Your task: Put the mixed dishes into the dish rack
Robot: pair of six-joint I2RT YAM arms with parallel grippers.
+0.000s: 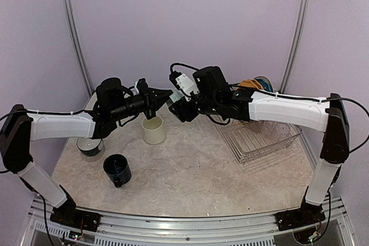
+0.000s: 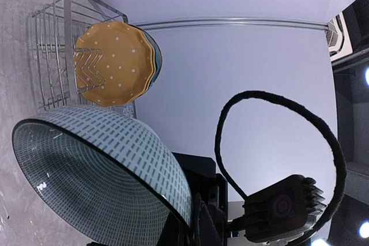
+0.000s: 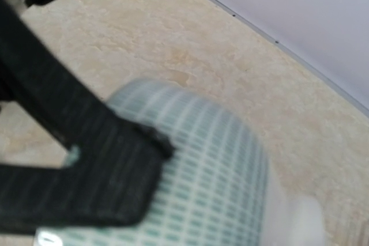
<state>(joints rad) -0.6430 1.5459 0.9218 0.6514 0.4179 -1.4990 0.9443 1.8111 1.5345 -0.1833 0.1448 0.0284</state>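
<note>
Likely a handover: left gripper [image 1: 164, 95] clamps the grey-teal bowl [image 2: 98, 177]; right gripper's [image 1: 174, 108] hold cannot be told. Next, right should clamp before left releases.

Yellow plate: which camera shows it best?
Left wrist: the yellow plate stands sharp, dots clear, in the rack. Top view shows only its edge behind the right arm. Right wrist misses it.

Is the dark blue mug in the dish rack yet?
No, the dark blue mug stands on the table, well apart from the dish rack.
</note>
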